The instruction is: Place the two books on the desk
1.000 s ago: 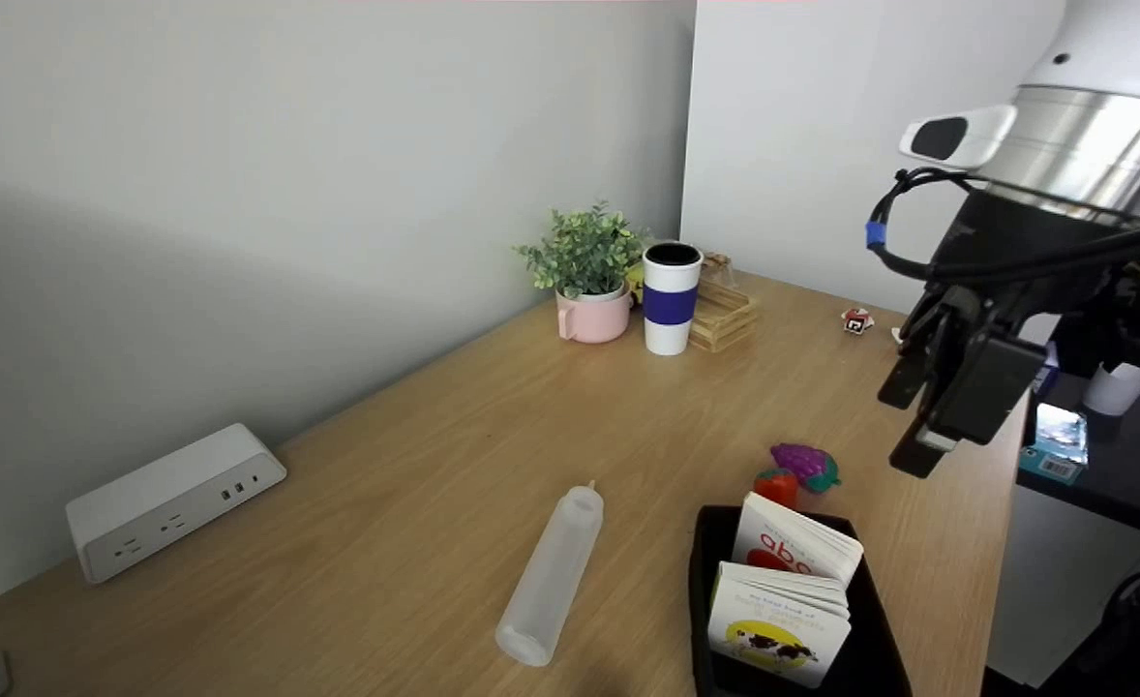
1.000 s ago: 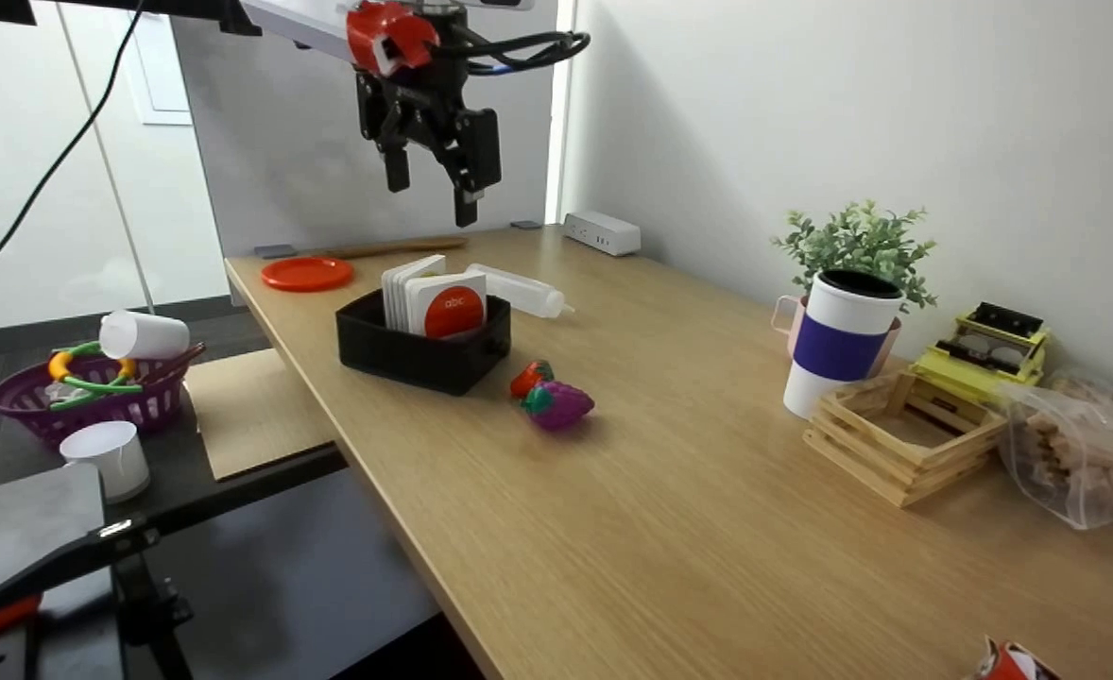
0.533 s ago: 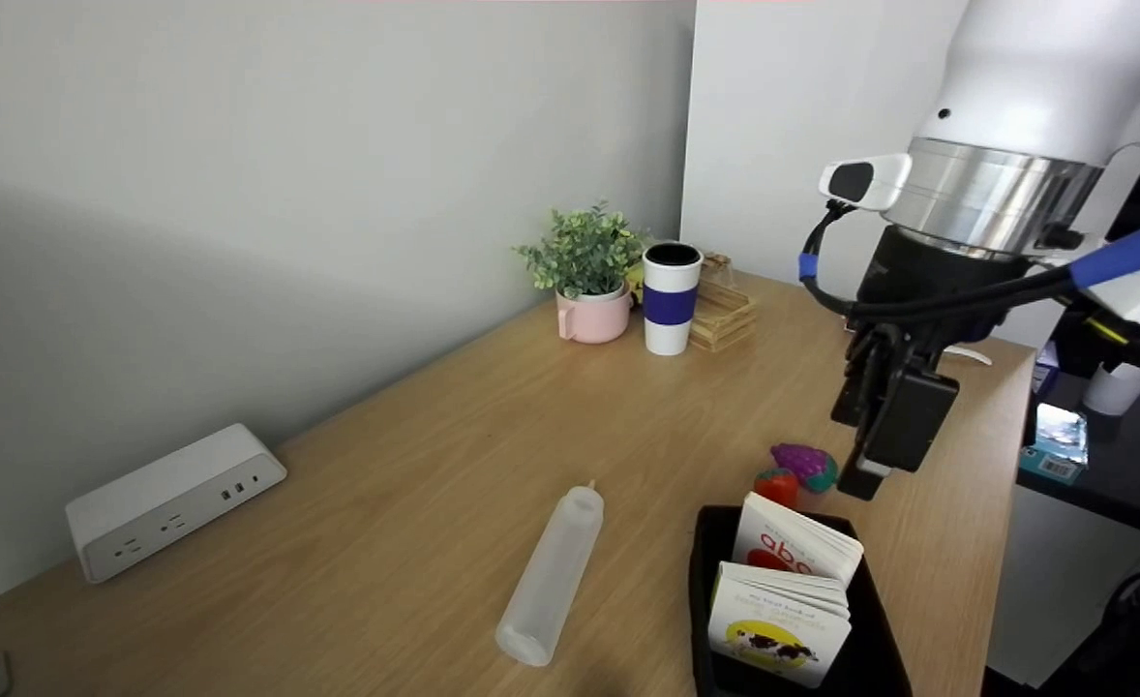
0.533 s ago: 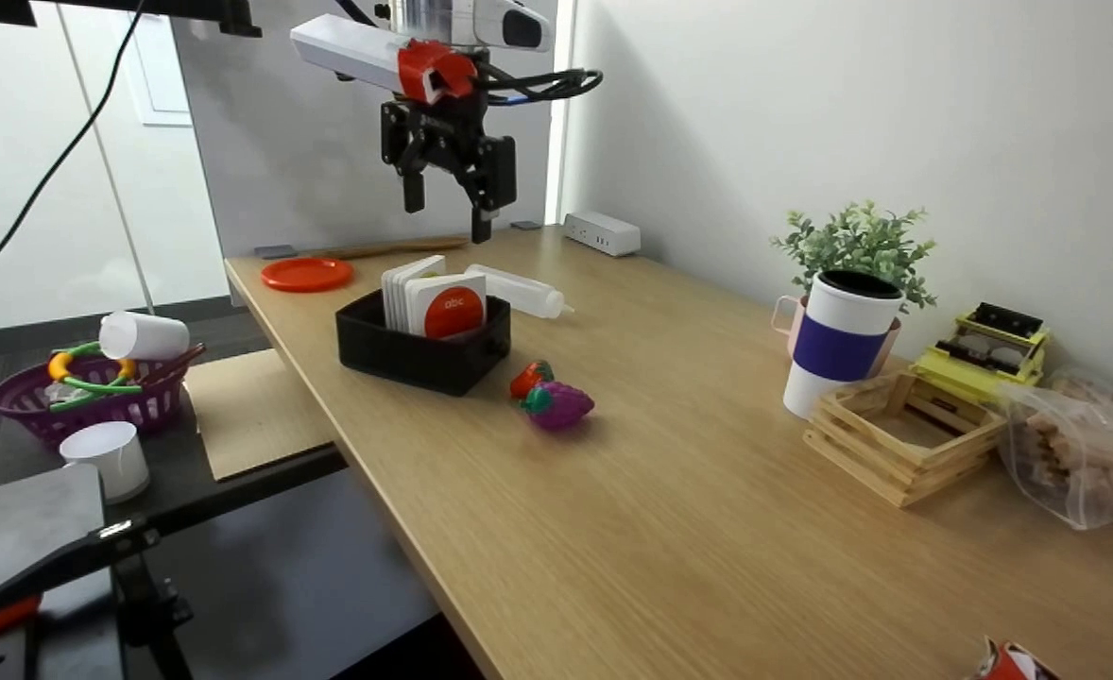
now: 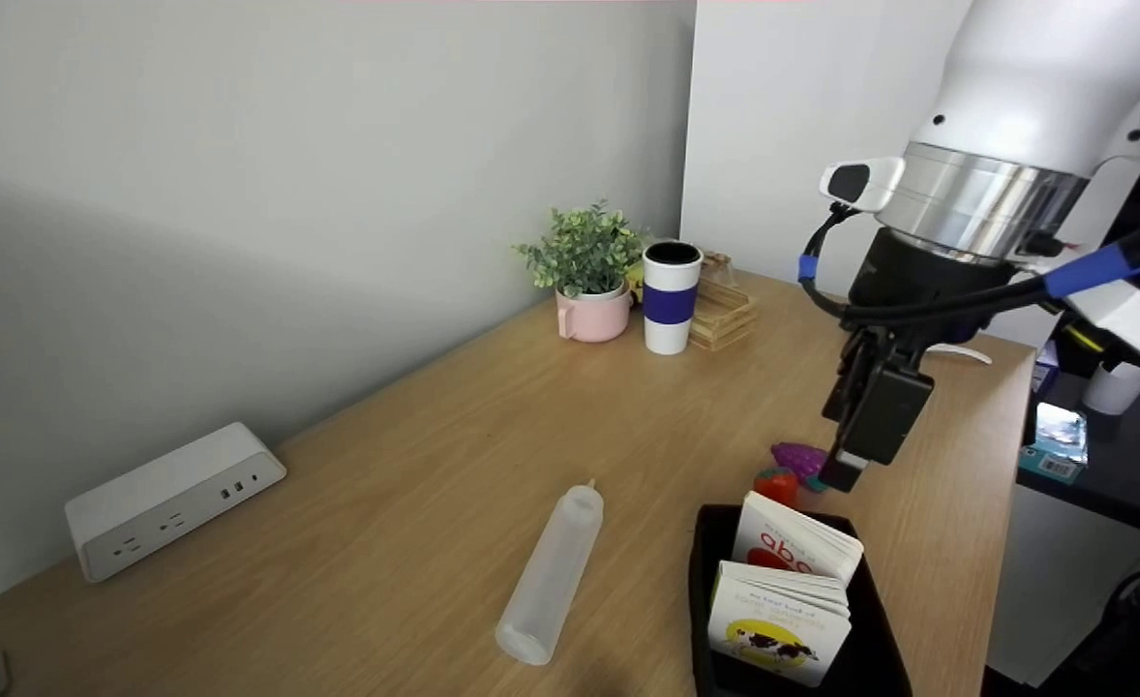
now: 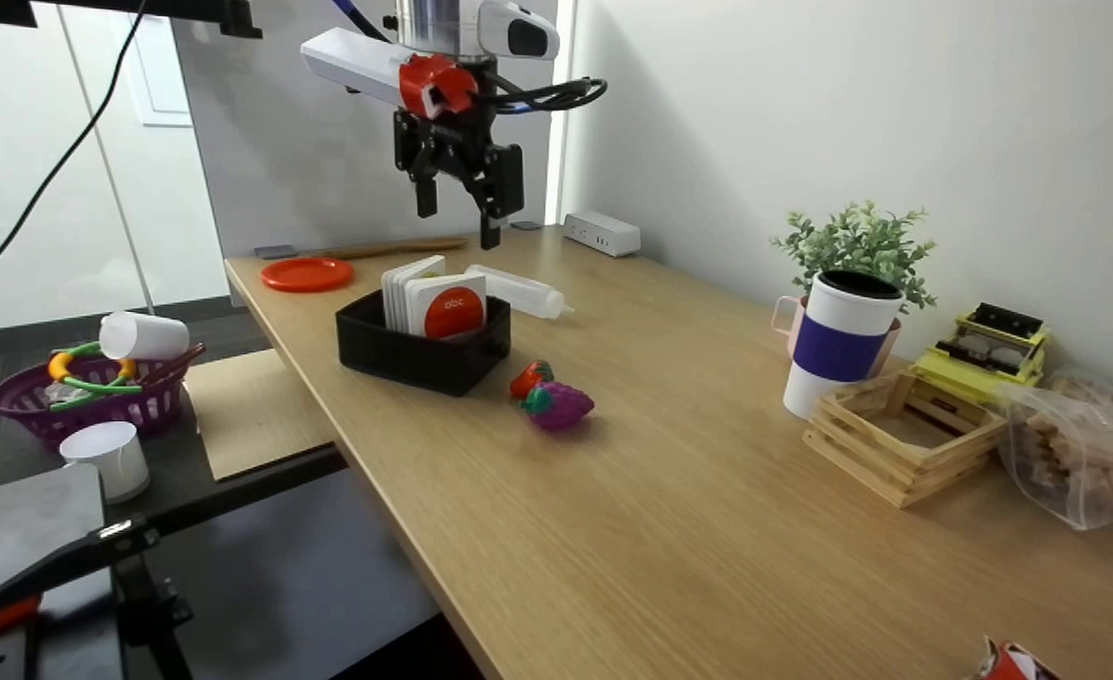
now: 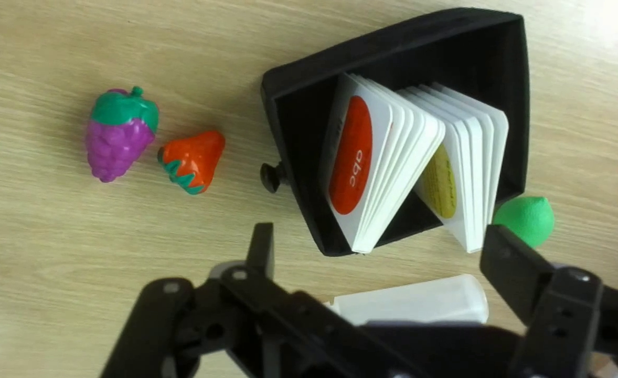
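Note:
The book with the red oval and "abc" (image 7: 351,157) leans in the black tray (image 7: 393,39). The book with a yellow oval and cow picture (image 5: 773,624) leans beside it, and its yellow oval also shows in the wrist view (image 7: 440,181). Both have white covers and fanned pages. In an exterior view the abc book (image 6: 453,312) partly hides the other book (image 6: 405,293). The tray stands on the light wooden desk (image 6: 708,491). My gripper (image 6: 458,229) is open and empty above the desk, higher than the books. In the wrist view its fingers (image 7: 377,230) are wide apart.
A clear bottle (image 5: 551,576) lies beside the tray. A toy strawberry (image 7: 193,160), purple toy grapes (image 7: 120,136) and a green toy (image 7: 526,219) lie near it. A red plate (image 6: 307,274), tumbler (image 6: 840,340), wooden crate (image 6: 906,434) and power strip (image 5: 178,503) stand farther off.
My gripper has moved lower and closer to the tray, leftward in an exterior view and rightward in an exterior view. It has stayed open. The books and tray have not moved.

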Robot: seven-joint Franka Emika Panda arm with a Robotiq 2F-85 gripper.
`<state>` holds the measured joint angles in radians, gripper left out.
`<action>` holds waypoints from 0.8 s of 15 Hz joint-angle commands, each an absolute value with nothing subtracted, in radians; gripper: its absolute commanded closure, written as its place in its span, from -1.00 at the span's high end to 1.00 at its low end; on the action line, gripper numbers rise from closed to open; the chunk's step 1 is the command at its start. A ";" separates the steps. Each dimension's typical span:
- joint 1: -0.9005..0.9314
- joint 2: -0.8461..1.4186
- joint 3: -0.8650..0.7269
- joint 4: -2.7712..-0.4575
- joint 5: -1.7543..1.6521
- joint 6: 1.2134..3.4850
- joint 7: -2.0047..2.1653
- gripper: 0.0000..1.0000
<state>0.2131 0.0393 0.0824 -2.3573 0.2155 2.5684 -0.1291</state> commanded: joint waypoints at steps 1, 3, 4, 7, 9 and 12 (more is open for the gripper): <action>0.167 0.093 0.098 -2.344 0.234 2.594 -0.135 1.00; 0.150 0.120 0.099 -2.329 0.249 2.586 -0.146 1.00; 0.143 0.133 0.101 -2.322 0.251 2.586 -0.146 1.00; 0.138 0.166 0.118 -2.282 0.253 2.562 -0.166 1.00; 0.139 0.179 0.141 -2.254 0.258 2.544 -0.205 1.00; 0.141 0.164 0.144 -2.278 0.228 2.569 -0.158 1.00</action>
